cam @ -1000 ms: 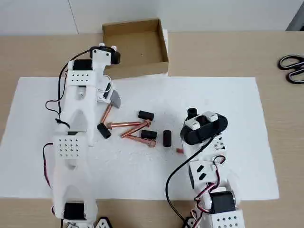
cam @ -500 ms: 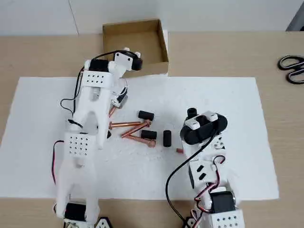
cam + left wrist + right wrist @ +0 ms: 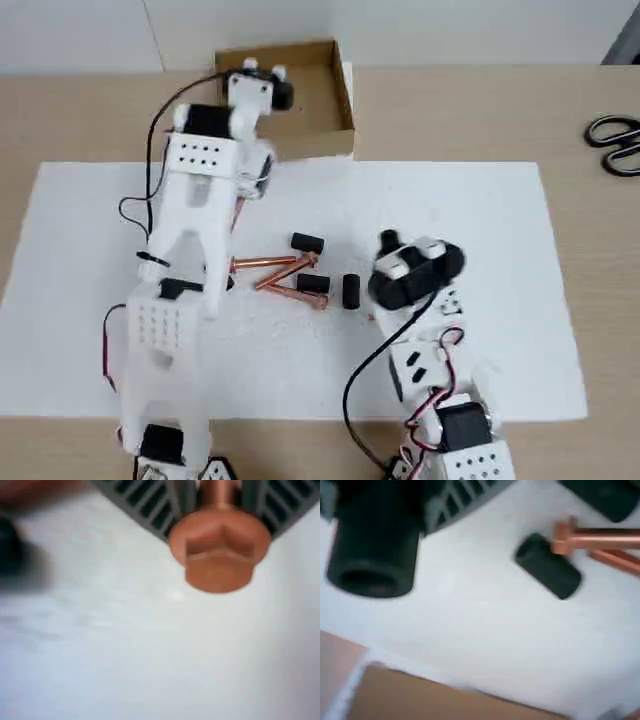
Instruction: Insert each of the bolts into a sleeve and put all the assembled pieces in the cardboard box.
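We see the left claw (image 3: 220, 492) pinching a copper bolt (image 3: 220, 555) above the white sheet (image 3: 150, 655), near the cardboard box (image 3: 342, 95). The right claw (image 3: 387, 510) clamps a black sleeve (image 3: 372, 555). Loose bolts (image 3: 265, 264) lie between the arms.

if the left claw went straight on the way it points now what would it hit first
Probably the white sheet. The left claw, shut on a bolt, points down at a bare stretch of it, with nothing else in line. How far off the sheet is I cannot tell.
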